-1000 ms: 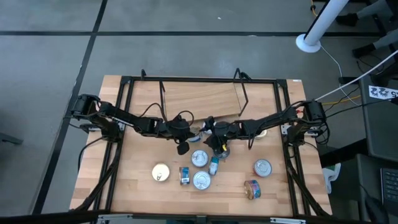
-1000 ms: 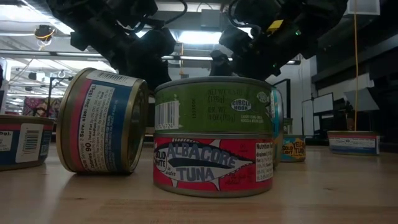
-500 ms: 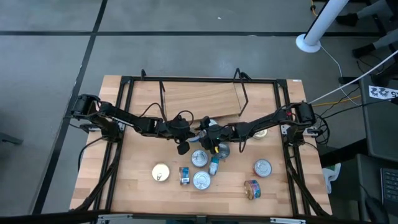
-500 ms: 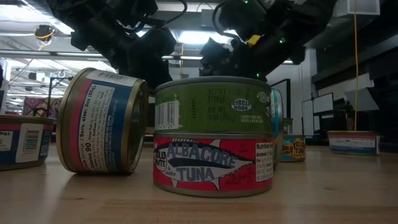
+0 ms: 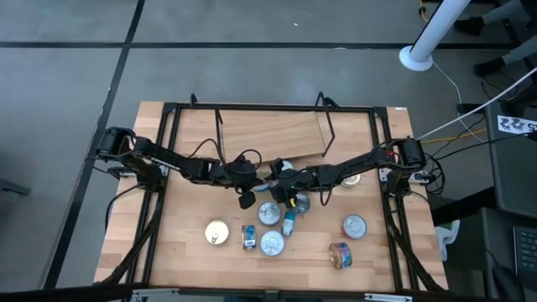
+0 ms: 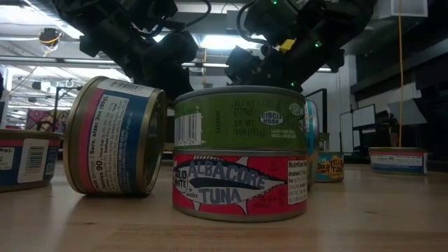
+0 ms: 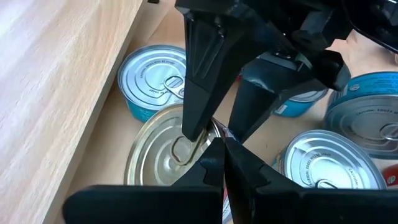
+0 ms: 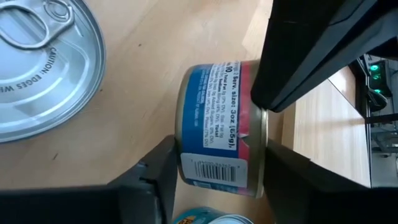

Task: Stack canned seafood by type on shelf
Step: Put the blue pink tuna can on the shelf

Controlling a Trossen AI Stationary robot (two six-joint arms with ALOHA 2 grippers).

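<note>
right gripper (image 8: 214, 171): fingers either side of a blue-and-red tin (image 8: 217, 127), touching its rims | left gripper (image 7: 222, 165): fingers pressed together on the rim of a gold-lidded tin (image 7: 165, 155) | shelf (image 5: 268, 132): just beyond both grippers

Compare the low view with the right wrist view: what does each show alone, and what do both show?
Only the low view shows a green-labelled can stacked on a red albacore tuna can, with the room behind.

Only the right wrist view shows the right claw with its fingers on both sides of a blue and red can lying on its side, beside a silver pull-tab lid.

Both show the wooden tabletop and dark arms.
</note>
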